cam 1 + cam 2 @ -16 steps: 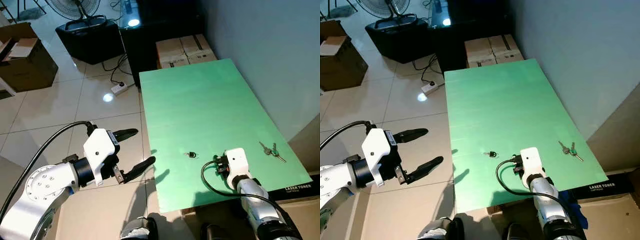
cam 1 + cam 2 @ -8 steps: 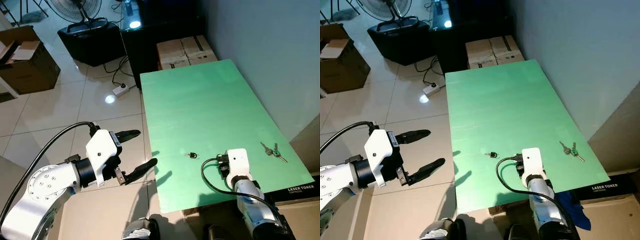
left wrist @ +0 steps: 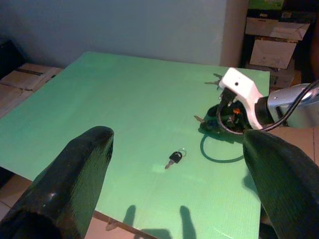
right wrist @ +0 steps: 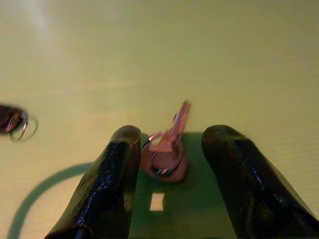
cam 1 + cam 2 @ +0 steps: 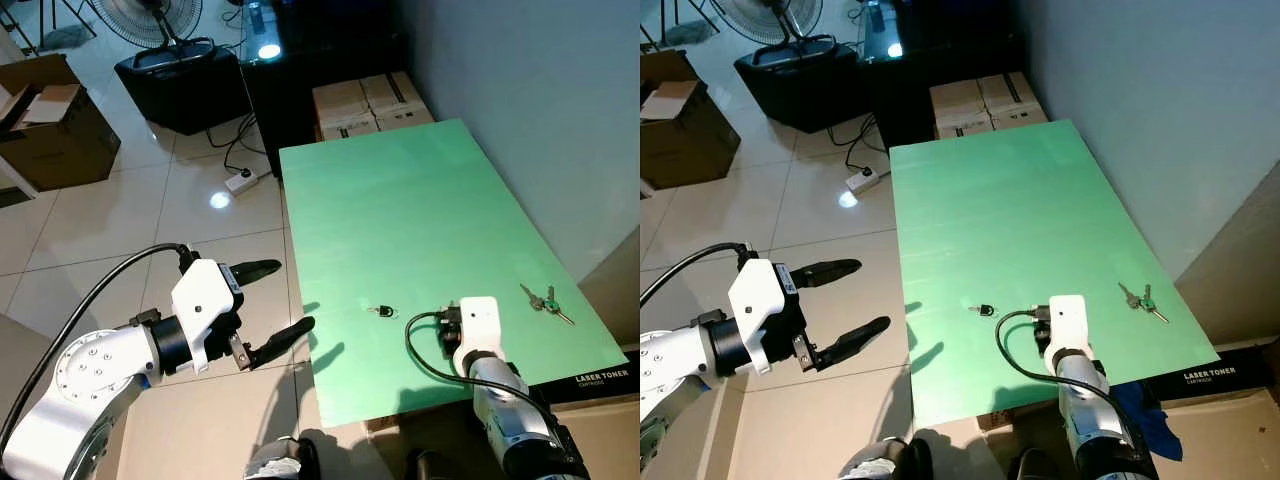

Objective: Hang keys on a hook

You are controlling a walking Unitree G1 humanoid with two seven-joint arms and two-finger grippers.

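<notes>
On the green table (image 5: 400, 200) lie a black-headed key (image 5: 381, 310) and a bunch of keys with a green tag (image 5: 545, 302) near the right edge. My right gripper (image 4: 174, 132) is down at the tabletop near the front edge, under its white wrist housing (image 5: 478, 320). It is open, its fingers (image 4: 112, 174) on either side of a small copper-coloured key (image 4: 167, 152) lying flat. My left gripper (image 5: 288, 295) is open and holds nothing, over the floor left of the table. In the left wrist view the black-headed key (image 3: 174, 158) lies ahead.
Cardboard boxes (image 5: 370, 100) stand beyond the table's far end. A black case with a fan (image 5: 180, 75), a power strip (image 5: 238, 178) and an open carton (image 5: 50, 120) are on the tiled floor to the left. A wall runs along the right; a toner box (image 5: 600, 380) sits below.
My right wrist has edged slightly to the right along the table's front edge. The left arm and all the keys lie as before.
</notes>
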